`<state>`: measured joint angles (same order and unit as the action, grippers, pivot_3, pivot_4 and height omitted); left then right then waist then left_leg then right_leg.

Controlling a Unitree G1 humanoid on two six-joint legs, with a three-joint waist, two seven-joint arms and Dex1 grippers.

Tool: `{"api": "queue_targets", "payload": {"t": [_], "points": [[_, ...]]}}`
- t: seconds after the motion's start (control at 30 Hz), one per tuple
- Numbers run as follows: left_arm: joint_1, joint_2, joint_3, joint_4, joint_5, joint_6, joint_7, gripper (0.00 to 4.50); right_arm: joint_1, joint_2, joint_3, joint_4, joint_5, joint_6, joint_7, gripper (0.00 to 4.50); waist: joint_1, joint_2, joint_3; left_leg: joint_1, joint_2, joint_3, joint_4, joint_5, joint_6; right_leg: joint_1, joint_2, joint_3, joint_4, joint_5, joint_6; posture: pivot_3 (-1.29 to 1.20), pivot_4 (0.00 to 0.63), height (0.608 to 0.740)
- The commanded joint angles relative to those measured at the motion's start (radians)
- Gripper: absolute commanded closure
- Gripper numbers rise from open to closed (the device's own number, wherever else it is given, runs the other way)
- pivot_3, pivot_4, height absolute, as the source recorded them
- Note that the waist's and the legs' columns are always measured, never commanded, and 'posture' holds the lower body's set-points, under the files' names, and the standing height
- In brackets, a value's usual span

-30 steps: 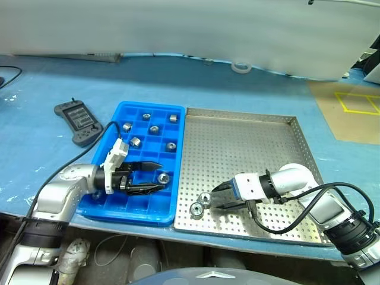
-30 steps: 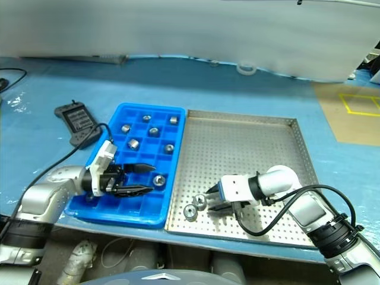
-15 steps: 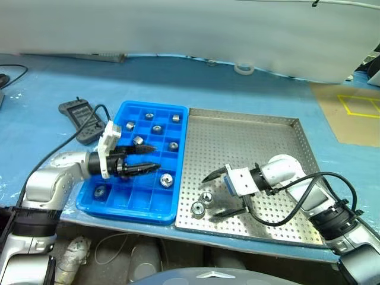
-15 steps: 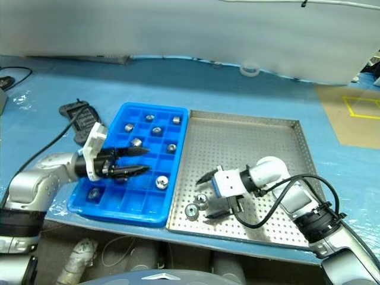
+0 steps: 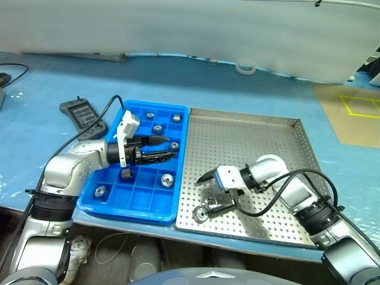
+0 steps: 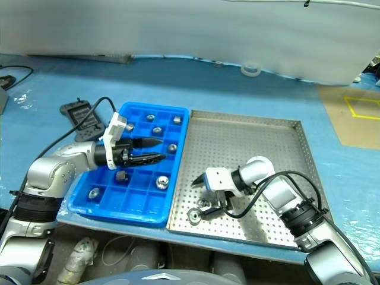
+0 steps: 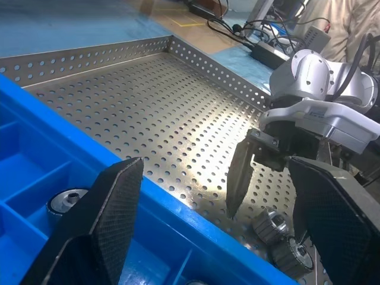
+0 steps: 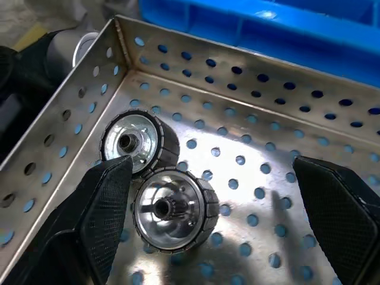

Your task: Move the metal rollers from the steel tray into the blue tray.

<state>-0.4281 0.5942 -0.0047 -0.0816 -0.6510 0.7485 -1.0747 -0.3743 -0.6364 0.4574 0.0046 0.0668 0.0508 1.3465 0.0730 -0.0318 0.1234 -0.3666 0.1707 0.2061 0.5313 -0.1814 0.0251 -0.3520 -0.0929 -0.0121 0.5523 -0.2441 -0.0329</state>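
Two metal rollers (image 8: 172, 211) (image 8: 133, 142) lie touching in the near left corner of the perforated steel tray (image 5: 249, 116), also seen as shiny rings (image 5: 202, 214). My right gripper (image 5: 205, 195) is open, and its black fingers (image 8: 101, 225) stand one on each side of the nearer roller without touching it. The blue tray (image 5: 133, 205) adjoins the steel tray's left side and holds several rollers, one of them (image 5: 168, 179) in a near compartment. My left gripper (image 5: 166, 148) hovers open and empty over the blue tray's middle, pointing toward the steel tray.
A dark grey handheld controller (image 5: 80, 113) lies on the blue table left of the blue tray. A roll of tape (image 5: 245, 67) sits at the back. The steel tray's raised rim (image 8: 89, 83) closes in the rollers on two sides.
My right gripper opened wide and shifted left until its fingers flank the nearer roller. My left gripper rose and moved farther across the blue tray, still open and empty.
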Motion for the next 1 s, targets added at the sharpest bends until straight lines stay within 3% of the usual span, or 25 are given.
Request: {"api": "queue_targets", "payload": {"t": [0.03, 0.23, 0.43, 0.53, 0.83, 1.0], "points": [[0.001, 0.016, 0.013, 0.014, 0.009, -0.033, -0.022, 0.41, 0.035, -0.04, -0.012, -0.022, 0.011, -0.018, 0.028, 0.01, 0.0, 0.0, 0.0, 0.0, 0.0, 0.0, 0.0, 0.0, 0.0, 0.0, 0.0, 0.0, 0.0, 0.0, 0.0, 0.07, 0.15, 0.74], [0.005, 0.07, 0.046, 0.095, 0.01, -0.078, -0.103, 0.41, 0.029, -0.076, -0.047, -0.068, 0.059, 0.031, 0.058, 0.01, 0.0, 0.001, 0.001, 0.001, 0.001, 0.0, 0.0, 0.0, 0.0, 0.0, 0.0, 0.0, 0.0, 0.0, 0.0, 0.07, 0.15, 0.74], [0.051, 0.092, 0.075, 0.044, -0.012, -0.069, -0.107, 0.41, 0.035, -0.083, -0.044, -0.086, 0.051, 0.036, 0.059, 0.01, 0.005, 0.002, 0.001, 0.001, 0.0, 0.0, 0.0, -0.001, 0.001, 0.0, 0.0, 0.0, 0.0, 0.0, 0.0, 0.07, 0.15, 0.74], [0.075, 0.097, 0.092, -0.021, -0.038, -0.035, -0.08, 0.41, 0.042, -0.091, -0.039, -0.107, 0.054, 0.051, 0.068, 0.6, 0.009, 0.002, 0.001, 0.0, 0.0, 0.0, 0.0, -0.001, 0.002, 0.0, 0.0, 0.0, 0.0, 0.0, 0.0, 0.07, 0.15, 0.74], [-0.003, 0.032, 0.054, -0.14, -0.086, 0.111, 0.086, 0.41, 0.053, -0.11, -0.031, -0.159, 0.038, 0.09, 0.058, 3.74, 0.022, 0.003, 0.002, 0.001, 0.0, 0.0, 0.0, 0.0, 0.0, 0.0, 0.0, 0.0, 0.0, 0.0, 0.0, 0.06, 0.15, 0.74], [-0.041, 0.019, 0.045, -0.1, -0.079, 0.111, 0.095, 0.41, 0.05, -0.114, -0.04, -0.18, 0.044, 0.122, 0.048, 3.85, 0.02, 0.002, 0.001, 0.001, 0.0, 0.0, 0.0, 0.0, 0.0, 0.0, 0.0, 0.001, 0.0, 0.0, 0.0, 0.05, 0.15, 0.74]]}}
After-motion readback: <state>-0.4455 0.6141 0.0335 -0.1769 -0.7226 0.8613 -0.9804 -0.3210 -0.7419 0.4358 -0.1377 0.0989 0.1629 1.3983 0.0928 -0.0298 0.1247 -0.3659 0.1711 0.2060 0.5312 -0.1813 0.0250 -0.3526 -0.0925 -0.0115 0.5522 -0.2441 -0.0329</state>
